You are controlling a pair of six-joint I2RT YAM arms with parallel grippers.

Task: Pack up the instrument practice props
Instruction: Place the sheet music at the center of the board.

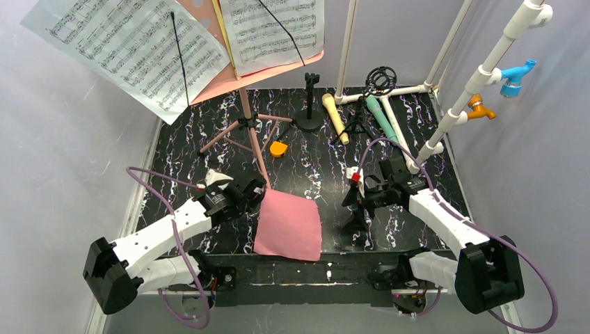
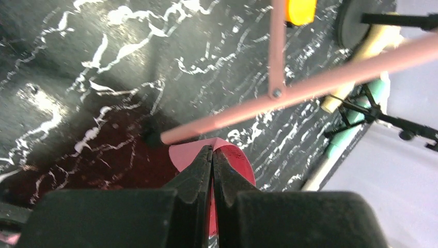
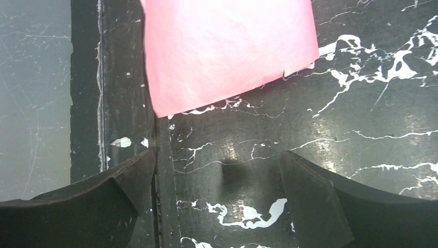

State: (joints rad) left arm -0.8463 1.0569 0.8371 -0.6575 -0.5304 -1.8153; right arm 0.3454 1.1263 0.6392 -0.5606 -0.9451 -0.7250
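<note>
The pink sheet [image 1: 287,224] is thin matte paper, a plain rectangle. It is held up by its far left corner between the two arms, with its near edge at the table's front edge. The table top is glossy black with white marble veining.

The left gripper [image 1: 261,191] is clamped on the sheet's far left corner. In the left wrist view the black fingers meet with the corner pinched between them, and the paper curls up a little there. The right gripper [image 1: 353,203] hovers just right of the sheet with its jaws spread wide and nothing in them. Its wrist view shows bare table between the fingers and the sheet's edge beyond.

A thin pink tube leg [image 2: 310,85] with a black foot comes down just beside the pinched corner, close to the left gripper. It belongs to a tripod that carries the board [image 1: 206,12], a pink panel with round holes. Two white sheets [image 1: 132,49] of printed music rest on the board under thin black wire arms.

Near the back edge a beige mic [image 1: 335,118] and a teal mic [image 1: 382,118] lie on the table, both slim and rounded. Beside them a black mic stand [image 1: 309,111] on a round base stands upright, and a small black tripod [image 1: 358,125] carries a coiled ring. A small orange piece [image 1: 279,149] lies near the legs. A white pipe frame [image 1: 452,115] with a blue fitting [image 1: 516,76] and an orange fitting [image 1: 480,108] rises at the right.
</note>
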